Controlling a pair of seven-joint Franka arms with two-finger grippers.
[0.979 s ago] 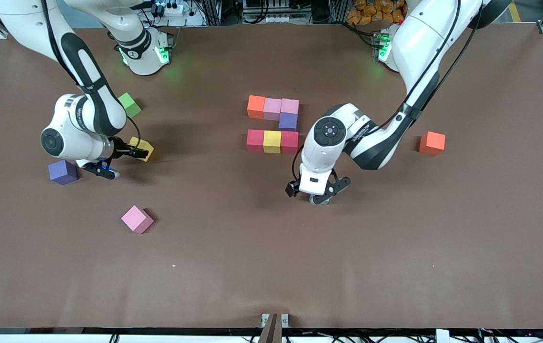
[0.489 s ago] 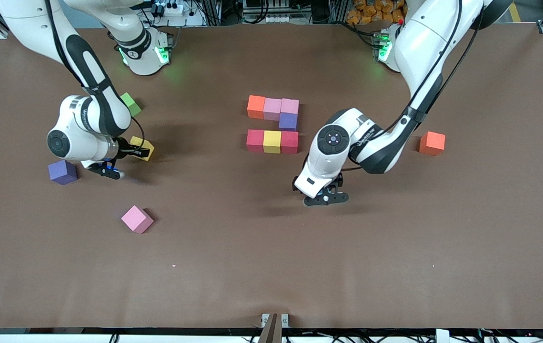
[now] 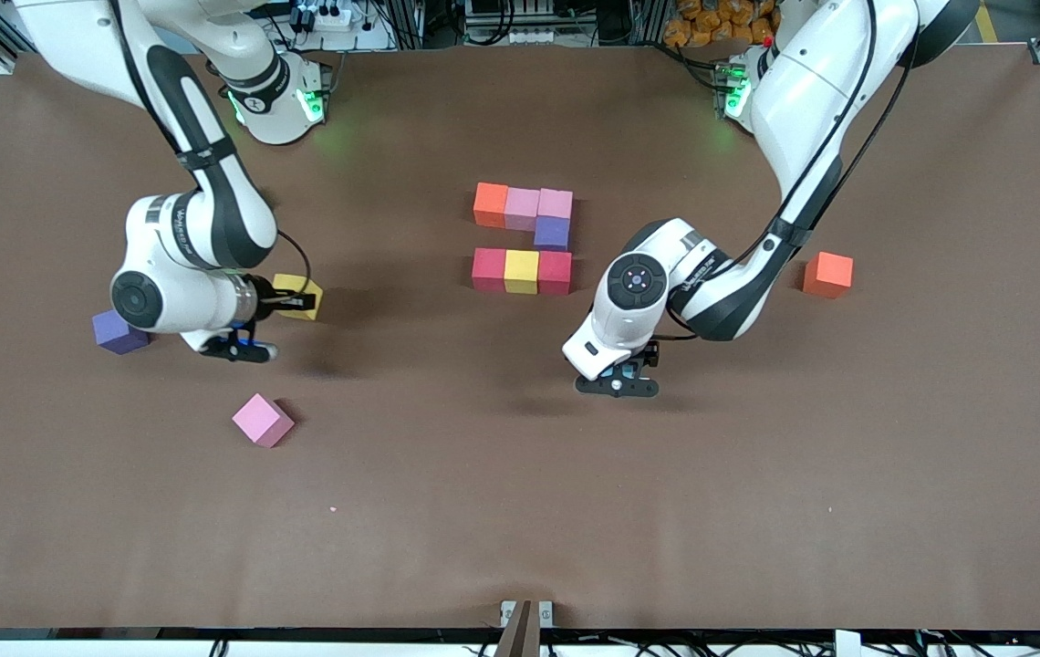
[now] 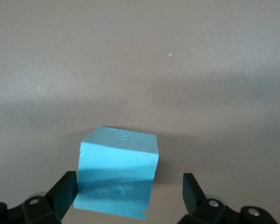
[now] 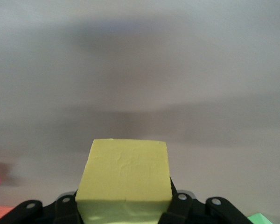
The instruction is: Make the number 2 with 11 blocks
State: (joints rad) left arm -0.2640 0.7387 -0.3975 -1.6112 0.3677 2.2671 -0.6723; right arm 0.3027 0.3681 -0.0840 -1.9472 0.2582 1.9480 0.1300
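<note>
Brown matting is covering the whole table (image 3: pixel 520 511), and the wide strip nearest the front camera is lying bare, leaving plenty of room to move. Toward the middle, the unfinished number 2 (image 3: pixel 525 239) is sitting as three rows: an orange cube (image 3: pixel 490 203) and two pink cubes (image 3: pixel 538 206) touching in a line, a purple cube (image 3: pixel 552 234) under the end pink one, then red, yellow (image 3: pixel 521 270) and red touching side by side.

Toward the right arm's end, the right gripper (image 3: pixel 294 302) is gripping a yellow cube (image 3: pixel 299 295), fingers closed tight on its sides; the right wrist view is showing that cube (image 5: pixel 124 177) filling the space between the pads. A second ago those fingers were wide apart around it on the table, and the arm has since carried it a little toward the digit, uncovering nothing of the green cube, which its elbow is now hiding. A loose purple cube (image 3: pixel 119 330) is sitting partly under that arm, and a loose pink cube (image 3: pixel 262 420) is lying nearer the camera, well apart.

The left gripper (image 3: pixel 618 383) is hanging just over a light blue cube (image 4: pixel 117 171), fingers (image 4: pixel 64 191) spread wide on either side without squeezing it; it has swung round since the earlier frame. A spare orange cube (image 3: pixel 827 275) is resting alone toward the left arm's end.
</note>
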